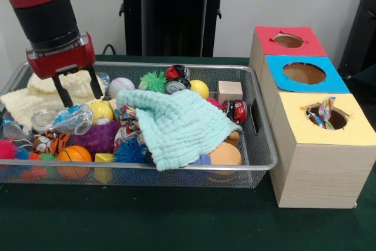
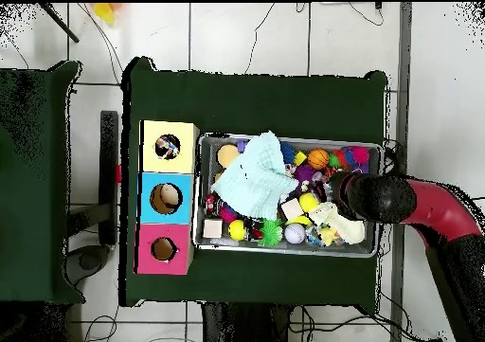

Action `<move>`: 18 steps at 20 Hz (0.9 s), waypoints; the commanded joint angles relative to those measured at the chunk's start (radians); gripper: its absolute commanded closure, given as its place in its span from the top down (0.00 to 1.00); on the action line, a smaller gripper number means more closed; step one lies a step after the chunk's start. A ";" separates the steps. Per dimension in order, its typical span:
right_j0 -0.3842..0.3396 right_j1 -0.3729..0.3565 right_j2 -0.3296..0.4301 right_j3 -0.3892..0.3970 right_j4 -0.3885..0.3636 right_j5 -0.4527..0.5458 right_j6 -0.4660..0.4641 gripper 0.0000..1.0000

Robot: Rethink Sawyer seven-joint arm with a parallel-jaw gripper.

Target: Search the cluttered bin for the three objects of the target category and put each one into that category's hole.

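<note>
My gripper (image 1: pixel 78 93) hangs open over the left end of the wire bin (image 1: pixel 267 145), its fingertips just above a cream cloth (image 1: pixel 29 101) and a crumpled clear plastic bottle (image 1: pixel 73 120). Nothing is between the fingers. A pale green cloth (image 1: pixel 176 124) covers the bin's middle. Around it lie a baseball (image 1: pixel 121 86), a green spiky ball (image 1: pixel 154 80), a yellow ball (image 1: pixel 200 88), a wooden cube (image 1: pixel 229 91), a crushed red drink can (image 1: pixel 238 111) and a small basketball (image 1: pixel 74 154). In the overhead view the arm (image 2: pixel 379 198) hides the gripper.
Three boxes stand beside the bin, with a red top (image 1: pixel 288 40), a blue top (image 1: pixel 304 73) and a yellow top (image 1: pixel 327 116). A colourful striped item sticks out of the yellow box's hole. The boxes (image 2: pixel 167 198) line the bin's left in the overhead view.
</note>
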 commanded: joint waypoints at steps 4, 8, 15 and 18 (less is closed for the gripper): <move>0.012 0.160 -0.026 -0.068 -0.091 -0.077 -0.138 1.00; 0.011 0.200 -0.026 -0.104 -0.098 -0.072 -0.148 1.00; -0.001 0.196 -0.021 -0.116 -0.104 -0.052 -0.151 1.00; 0.001 0.164 -0.018 -0.111 -0.109 -0.047 -0.138 1.00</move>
